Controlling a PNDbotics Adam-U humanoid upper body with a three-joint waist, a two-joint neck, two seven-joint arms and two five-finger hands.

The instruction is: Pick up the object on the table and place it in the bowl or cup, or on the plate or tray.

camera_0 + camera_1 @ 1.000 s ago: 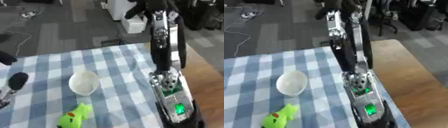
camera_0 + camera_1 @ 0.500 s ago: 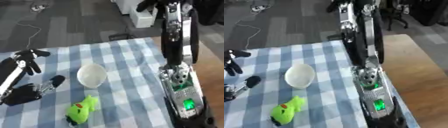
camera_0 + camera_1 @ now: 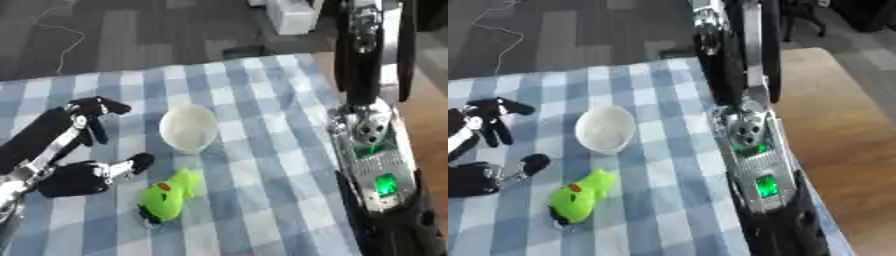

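A bright green toy [image 3: 168, 196] lies on the blue-and-white checked tablecloth [image 3: 262, 165], just in front of a white bowl [image 3: 188, 127]. My left hand [image 3: 79, 175] is black and hovers left of the toy. It is open, with its fingers [image 3: 96, 107] spread up beside the bowl and its thumb [image 3: 136, 163] pointing at the toy without touching it. Of my right arm only the forearm [image 3: 372, 150] shows, rising along the table's right side; its hand is out of view.
The bare wooden table edge [image 3: 842, 130] runs down the right, past the cloth. Beyond the table's far edge lie grey floor, a cable [image 3: 61, 35] and a white box [image 3: 293, 15]. Open cloth lies right of the bowl.
The camera has tilted, shifting the whole picture. My left hand has come in from the left edge and now sits close to the green toy. Bowl and toy stay put.
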